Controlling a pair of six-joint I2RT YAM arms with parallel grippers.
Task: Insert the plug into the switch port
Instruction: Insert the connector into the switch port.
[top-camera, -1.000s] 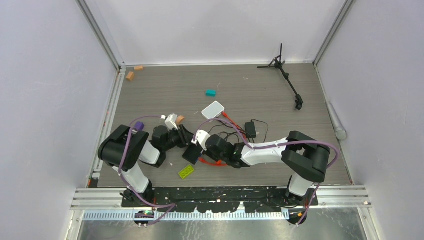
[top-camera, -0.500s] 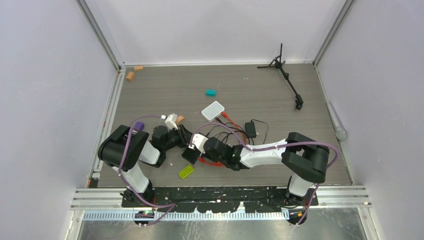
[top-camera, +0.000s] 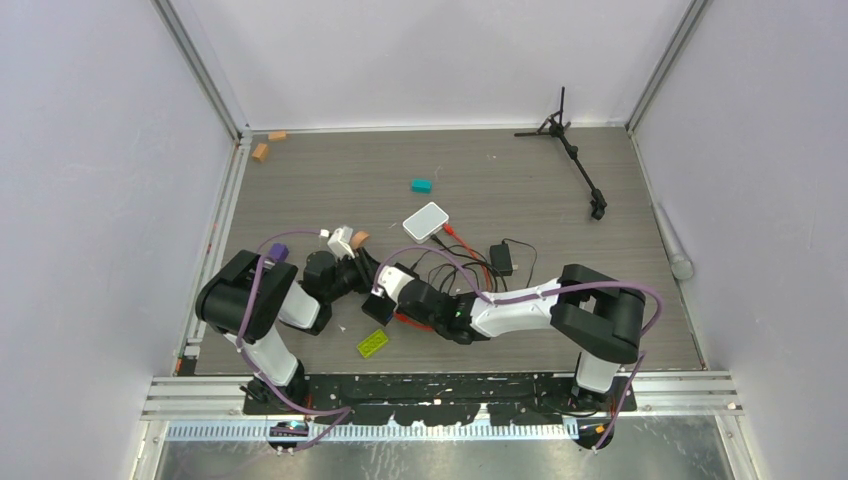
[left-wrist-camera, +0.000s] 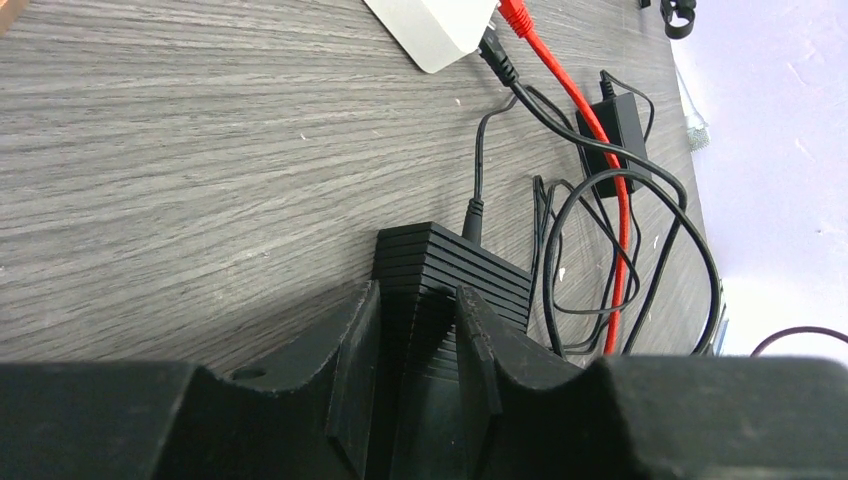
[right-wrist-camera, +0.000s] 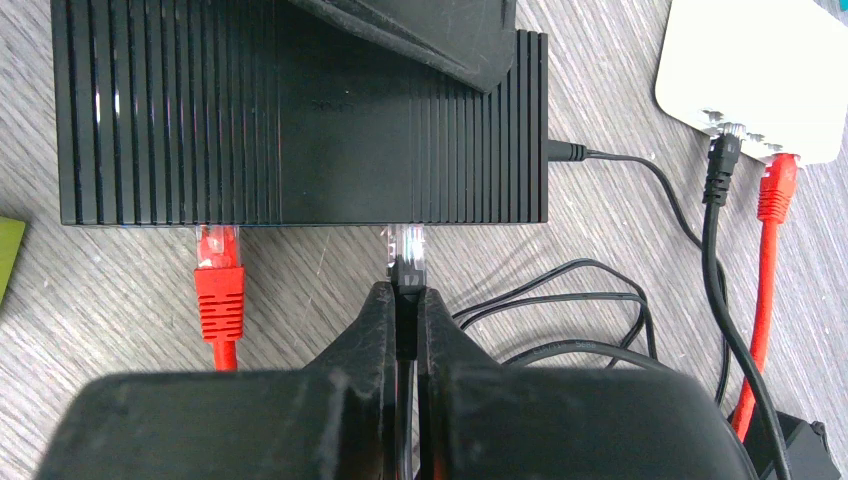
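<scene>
Item: plug (right-wrist-camera: 405, 245), a small clear connector on a dark boot, its cable hidden behind the fingers. Position: directly ahead of the right gripper (right-wrist-camera: 405, 296), nose at the near face of the switch (right-wrist-camera: 300, 110); how far it sits in the port cannot be told. Right gripper: jaws all but closed, pinching the boot just behind the clear shell. Left gripper (left-wrist-camera: 418, 335): jaws partly closed, clamped across one end of the switch, with a finger lying over its ribbed top. Handling, by judgement: the plug is light and rigid, its thin shell and latch tab likely fragile under a skewed push. The cable behind it is limp and gives no support, so the boot is the right place to hold, close to the shell and square to the port. The switch looks light and apt to slide on the table (left-wrist-camera: 200, 150), hence the bracing grip. Nearby: red plug (right-wrist-camera: 218, 275), already seated in a port to the left of the fingertips; black lead (right-wrist-camera: 640, 165), entering the switch's right end; white box (right-wrist-camera: 760, 70), ahead and to the right, carrying further plugs. Markings: none legible, and a faint mark on the switch top cannot be read.
</scene>
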